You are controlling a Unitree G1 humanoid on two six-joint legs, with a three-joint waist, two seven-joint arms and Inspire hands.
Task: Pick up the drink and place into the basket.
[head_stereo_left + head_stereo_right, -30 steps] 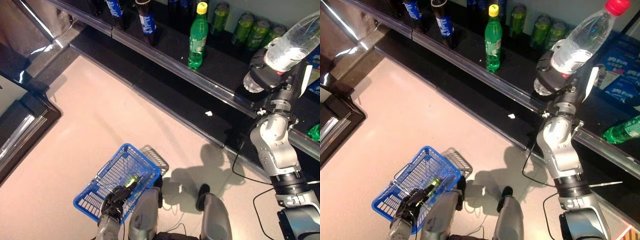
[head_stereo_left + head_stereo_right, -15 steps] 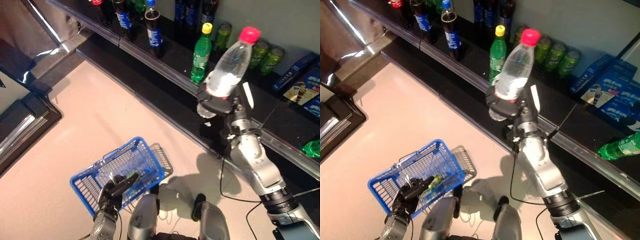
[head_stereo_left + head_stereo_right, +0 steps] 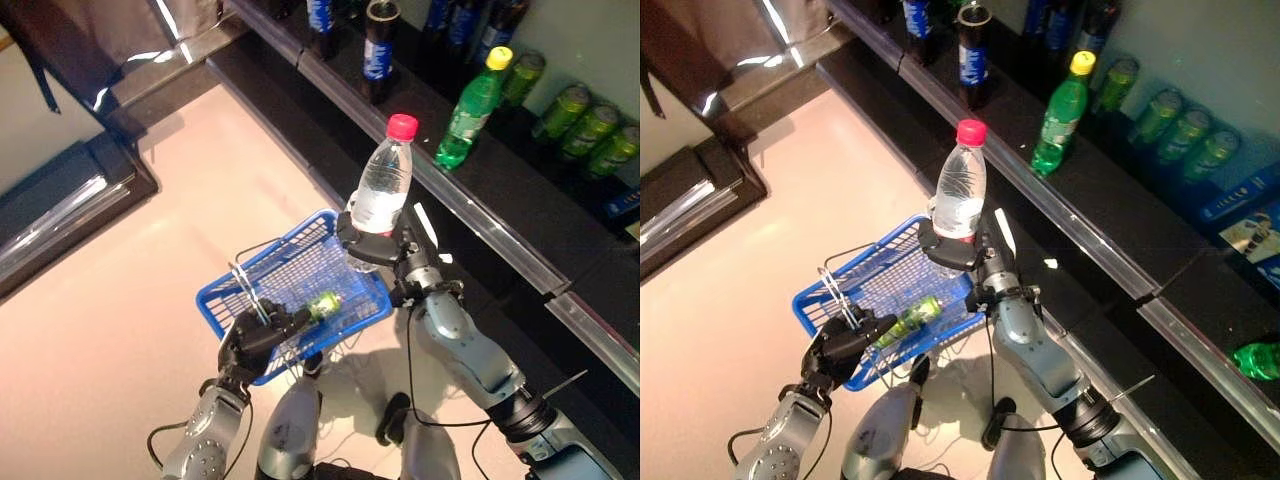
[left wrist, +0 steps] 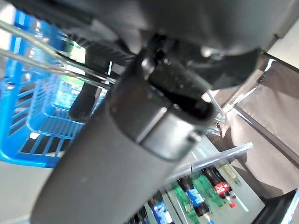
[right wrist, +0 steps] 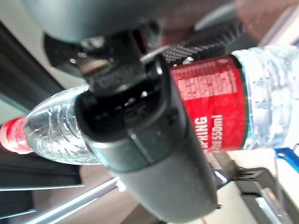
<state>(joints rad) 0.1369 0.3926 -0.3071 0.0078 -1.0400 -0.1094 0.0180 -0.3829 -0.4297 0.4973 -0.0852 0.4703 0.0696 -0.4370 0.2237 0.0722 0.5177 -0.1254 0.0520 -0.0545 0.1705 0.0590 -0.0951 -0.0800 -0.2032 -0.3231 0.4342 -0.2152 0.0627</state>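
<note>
My right hand (image 3: 385, 243) is shut on a clear water bottle (image 3: 384, 188) with a red cap and red label, held upright over the right rim of the blue basket (image 3: 225, 300). The right wrist view shows the bottle (image 5: 219, 111) wrapped by my fingers (image 5: 140, 135). My left hand (image 3: 258, 335) is shut on the thin wire handles (image 3: 246, 285) and holds the blue basket raised in front. A green drink (image 3: 322, 305) lies inside the basket. The basket also shows in the left wrist view (image 4: 28, 116).
A dark shelf (image 3: 470, 215) runs along the right with a green bottle (image 3: 470, 110), green cans (image 3: 590, 125) and dark cola bottles (image 3: 378, 50). A dark cabinet base (image 3: 70, 190) stands at the left. Pale floor (image 3: 130, 300) lies between.
My right hand has brought the water bottle down and left from the shelf to the basket's rim. My left hand has raised the basket higher in front. The camera has shifted.
</note>
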